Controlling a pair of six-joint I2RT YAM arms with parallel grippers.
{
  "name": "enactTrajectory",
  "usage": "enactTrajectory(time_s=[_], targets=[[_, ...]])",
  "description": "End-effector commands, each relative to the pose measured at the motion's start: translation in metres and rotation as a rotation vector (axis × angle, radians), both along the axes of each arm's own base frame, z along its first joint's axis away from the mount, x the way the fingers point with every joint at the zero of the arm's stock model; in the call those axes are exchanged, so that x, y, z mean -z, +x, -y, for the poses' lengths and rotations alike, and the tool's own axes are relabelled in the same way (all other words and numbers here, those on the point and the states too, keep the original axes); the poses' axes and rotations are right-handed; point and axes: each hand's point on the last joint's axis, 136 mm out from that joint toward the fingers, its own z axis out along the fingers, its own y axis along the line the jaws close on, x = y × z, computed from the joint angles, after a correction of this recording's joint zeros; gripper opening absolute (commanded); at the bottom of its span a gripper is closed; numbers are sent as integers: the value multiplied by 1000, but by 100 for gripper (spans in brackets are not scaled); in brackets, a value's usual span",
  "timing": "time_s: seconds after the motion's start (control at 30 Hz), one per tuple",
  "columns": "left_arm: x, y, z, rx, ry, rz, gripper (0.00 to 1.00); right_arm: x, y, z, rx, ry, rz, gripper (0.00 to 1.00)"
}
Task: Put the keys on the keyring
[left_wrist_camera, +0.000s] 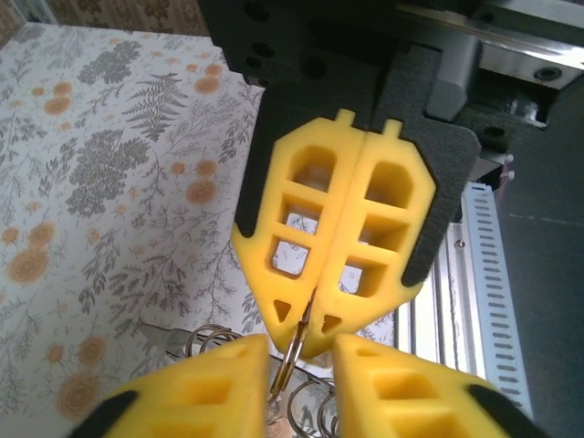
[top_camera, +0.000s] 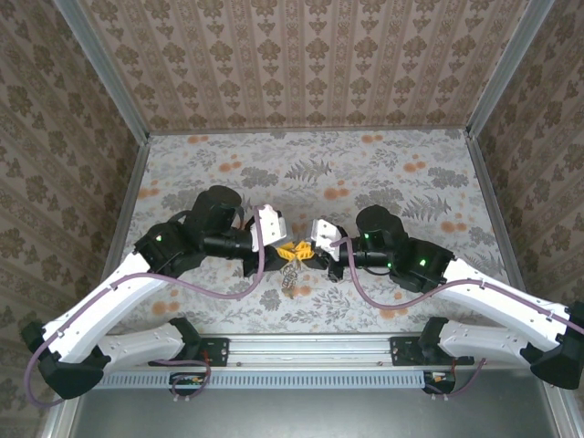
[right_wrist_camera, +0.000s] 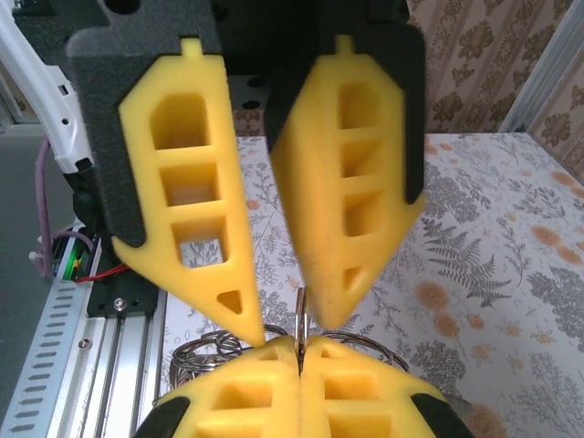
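Note:
The keyring is a thin metal split ring seen edge on, with more wire rings hanging below it. My right gripper is shut on the ring's edge; it is also at the middle of the left wrist view. My left gripper is open, and the ring runs down between its two pads. From the right wrist, one left pad touches the ring. Both grippers meet over the table's front middle, where a metal cluster dangles. I cannot pick out the yellow-headed key.
The floral table top stretches behind the grippers, closed in by patterned walls. An aluminium rail runs along the near edge between the arm bases. Mauve cables loop from both arms just in front of the grippers.

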Motion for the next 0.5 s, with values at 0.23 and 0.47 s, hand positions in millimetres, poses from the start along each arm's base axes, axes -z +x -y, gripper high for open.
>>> enactTrajectory(time_s=[0.23, 0.47], targets=[[1, -3, 0, 29, 7, 29, 0, -36, -12, -3, -67, 101, 68, 0], [-5, -7, 1, 50, -48, 41, 0, -35, -14, -2, -73, 113, 63, 4]])
